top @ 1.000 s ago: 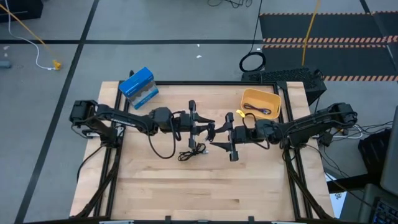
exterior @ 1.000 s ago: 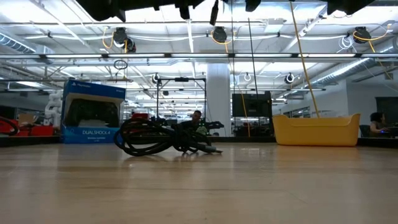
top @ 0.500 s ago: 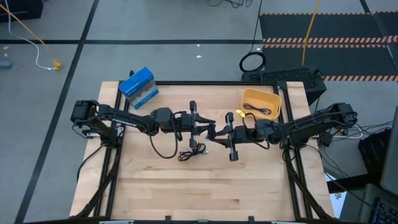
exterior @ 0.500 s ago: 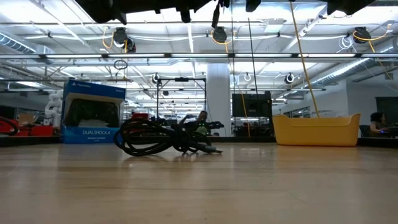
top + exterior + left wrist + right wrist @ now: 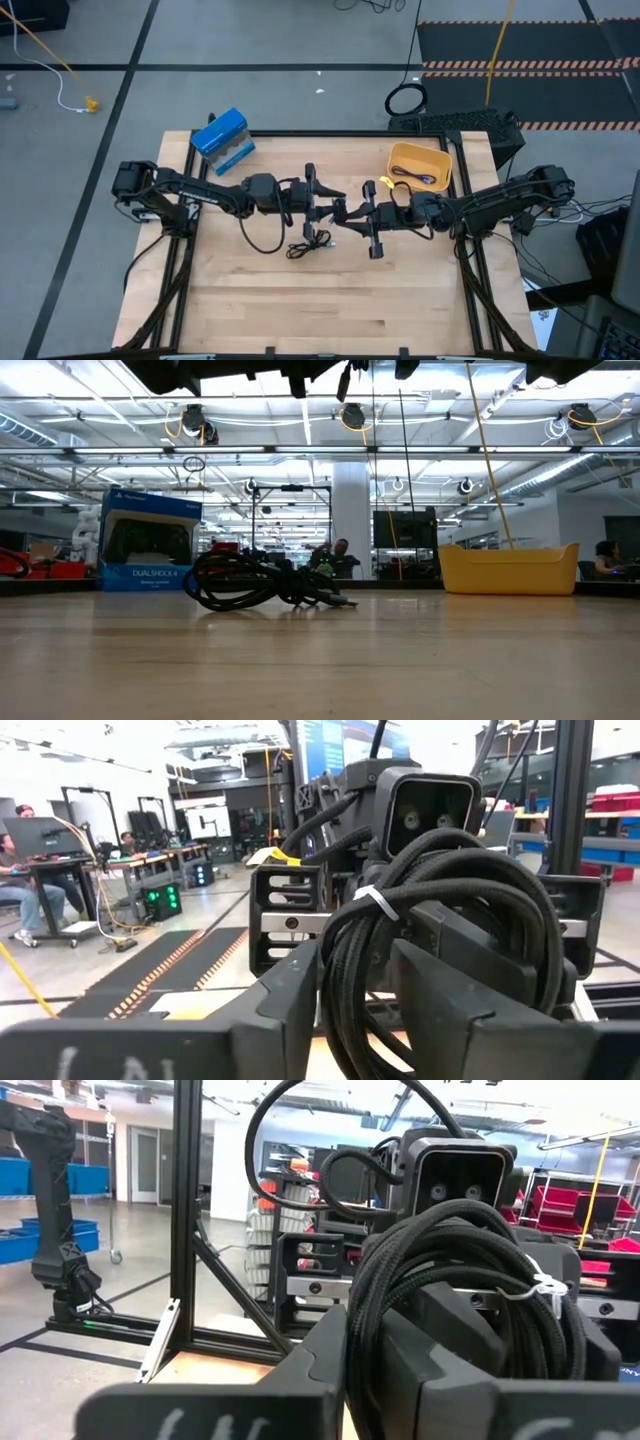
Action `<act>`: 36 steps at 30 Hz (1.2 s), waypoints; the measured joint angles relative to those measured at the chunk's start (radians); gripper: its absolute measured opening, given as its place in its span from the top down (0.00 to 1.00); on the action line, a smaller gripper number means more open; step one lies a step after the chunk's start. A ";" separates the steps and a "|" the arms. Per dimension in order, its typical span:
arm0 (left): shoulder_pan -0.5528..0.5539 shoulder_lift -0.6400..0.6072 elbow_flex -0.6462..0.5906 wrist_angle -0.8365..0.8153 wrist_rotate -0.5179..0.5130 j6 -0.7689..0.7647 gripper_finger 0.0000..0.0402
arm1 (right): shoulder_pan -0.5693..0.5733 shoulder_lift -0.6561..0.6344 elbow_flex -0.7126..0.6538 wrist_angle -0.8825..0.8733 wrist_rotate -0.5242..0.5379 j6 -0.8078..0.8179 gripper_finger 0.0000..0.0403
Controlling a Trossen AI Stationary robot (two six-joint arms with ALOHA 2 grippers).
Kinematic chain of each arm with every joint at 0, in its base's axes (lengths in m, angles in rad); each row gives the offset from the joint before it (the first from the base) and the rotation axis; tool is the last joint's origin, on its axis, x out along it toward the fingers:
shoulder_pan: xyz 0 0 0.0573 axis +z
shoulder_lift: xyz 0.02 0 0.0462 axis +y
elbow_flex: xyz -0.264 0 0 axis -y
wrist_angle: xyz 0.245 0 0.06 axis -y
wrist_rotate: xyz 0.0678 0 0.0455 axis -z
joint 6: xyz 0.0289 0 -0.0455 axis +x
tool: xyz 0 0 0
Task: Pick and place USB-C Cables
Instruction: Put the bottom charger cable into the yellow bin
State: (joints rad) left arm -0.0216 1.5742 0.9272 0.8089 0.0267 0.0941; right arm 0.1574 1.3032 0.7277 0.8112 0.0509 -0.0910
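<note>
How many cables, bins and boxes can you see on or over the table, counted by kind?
Coiled black cable held between the two grippers: 1
Black cable lying on the table: 1
Cable in the yellow bin: 1
Yellow bin: 1
Blue box: 1
Total: 5

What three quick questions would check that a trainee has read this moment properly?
1. Multiple choice: where is the blue box? A) at the corner of the table on the left arm's side; B) inside the yellow bin; C) between the grippers.
2. True or false: the yellow bin is empty.
3. Fill in: the left gripper and right gripper meet above mid-table with a coiled black ____ between them.

Key
1. A.
2. False: a thin cable lies in it.
3. Cable: the coiled black cable, which the right gripper is shut on.
</note>
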 joint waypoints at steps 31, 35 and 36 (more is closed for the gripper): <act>-0.060 -0.494 0.000 -0.725 -0.019 -0.040 0.62 | 0.000 -0.004 0.000 -0.015 0.000 0.020 0.95; -0.088 -0.566 0.000 -0.821 -0.080 -0.035 0.62 | 0.000 -0.023 0.000 -0.047 0.000 0.027 0.95; -0.097 -0.588 0.000 -0.848 -0.101 -0.031 0.62 | 0.000 -0.032 0.000 -0.054 0.000 0.027 0.95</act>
State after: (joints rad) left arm -0.1182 0.9865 0.9268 -0.0390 -0.0738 0.0631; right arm 0.1574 1.2713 0.7273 0.7574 0.0505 -0.0639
